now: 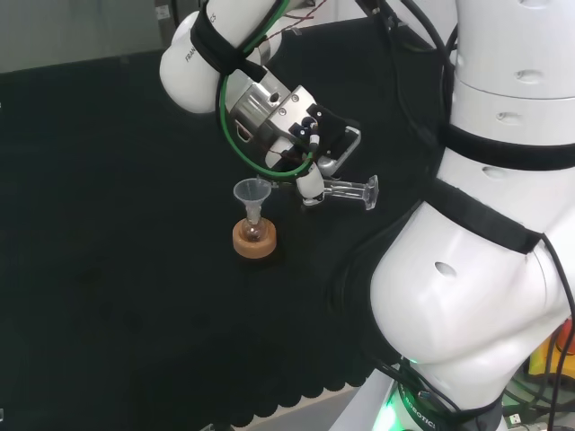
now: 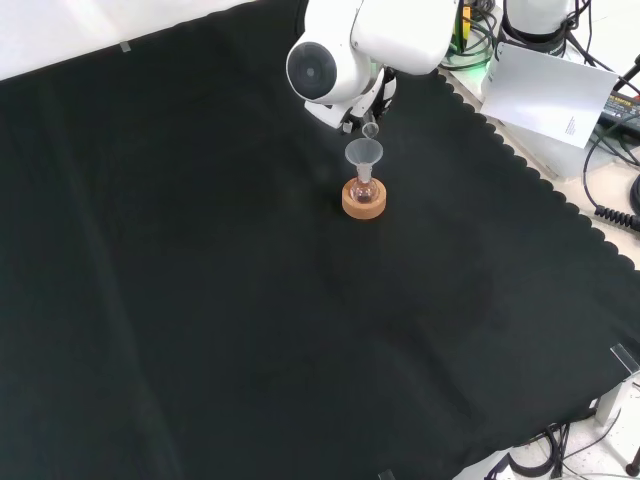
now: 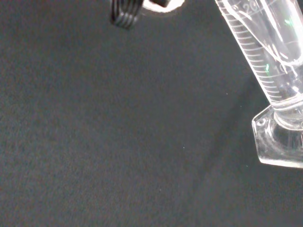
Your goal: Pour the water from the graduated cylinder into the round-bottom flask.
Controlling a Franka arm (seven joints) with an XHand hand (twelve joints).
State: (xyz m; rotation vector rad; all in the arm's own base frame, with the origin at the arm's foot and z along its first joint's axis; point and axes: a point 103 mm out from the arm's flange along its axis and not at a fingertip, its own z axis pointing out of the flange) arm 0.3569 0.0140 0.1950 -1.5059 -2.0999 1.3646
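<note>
The graduated cylinder (image 1: 346, 189) lies nearly horizontal above the desk (image 1: 117, 251), held in the hand (image 1: 310, 184), whose fingers are curled round its tube. In the head view its clear hexagonal foot sticks out to the right and its mouth end points left toward the funnel (image 1: 252, 191). In the wrist view the cylinder (image 3: 265, 61) is a clear tube with fine printed scale lines, ending in a thick, faceted foot.

The funnel is a clear cone seated in the neck of the round-bottom flask (image 1: 254, 230), a small clear globe. The flask sits upright in a tan cork ring (image 1: 254, 241), which rests on the matte black cloth. In the front view the cylinder's mouth (image 2: 371, 130) hangs just above the funnel (image 2: 364, 153), with the flask (image 2: 363, 190) and cork ring (image 2: 363, 201) below it.

The wrist is rolled over sideways, its metal flange and green cable (image 1: 235, 144) facing the head camera. The glossy white arm link (image 1: 202, 63) reaches in from above.
</note>
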